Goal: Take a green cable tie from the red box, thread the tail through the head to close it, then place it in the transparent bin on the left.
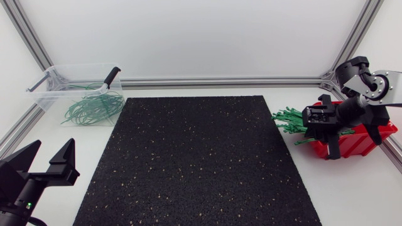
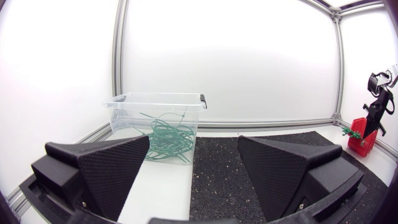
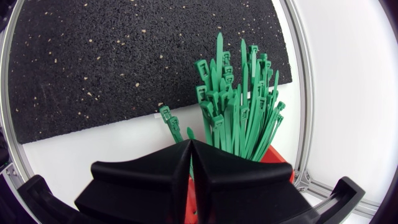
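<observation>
Left gripper [image 1: 53, 147] is seen at the lower left of the head frame, off the mat [image 1: 195, 163], over the white surface [image 1: 352, 188]. Its fingers are spread wide; nothing is held between them.

Right gripper [image 3: 190, 144] is seen at the right edge of the head frame, set over the red box [image 1: 363, 142]. Its fingers are pressed together along one seam. A green tip is seen just ahead of the seam; whether a tie is pinched cannot be told.

Loose ties [image 3: 239, 106] are bundled in the box, fanned out ahead of the right fingers, their ends reaching past the rim toward the mat.

Bin [image 1: 47, 94] is placed at the upper left of the head frame, beyond the mat's corner. Looped ties [image 1: 94, 108] are heaped inside it.
</observation>
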